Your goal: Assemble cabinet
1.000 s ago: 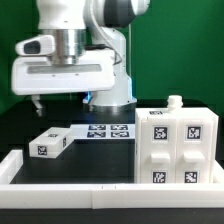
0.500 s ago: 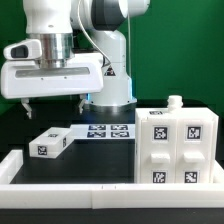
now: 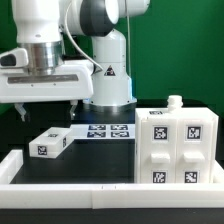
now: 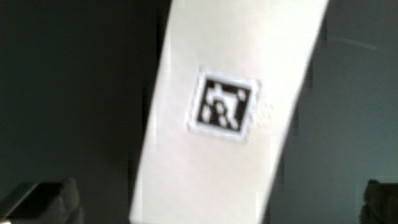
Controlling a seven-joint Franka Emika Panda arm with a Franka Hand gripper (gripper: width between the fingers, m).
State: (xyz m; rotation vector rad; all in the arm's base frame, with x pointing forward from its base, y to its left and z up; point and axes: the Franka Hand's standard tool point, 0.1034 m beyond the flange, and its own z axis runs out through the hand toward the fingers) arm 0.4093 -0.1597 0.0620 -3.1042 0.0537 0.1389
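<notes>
Since a second ago my arm has slid toward the exterior view's left and sunk a little. Now my claw hangs released, fingers spread wide and grasping nothing. The wrist view shows both dark fingertips well apart, with the loose block lying between and below them, one of its square tags facing up.

In the exterior view that loose block lies flat on the black worktop, below my claw and clear of it. Just beside its far end lies the marker board. The cabinet body stands upright at the exterior view's right, tags on its front, a small white peg on top. A low white border rail runs along the near edge.
</notes>
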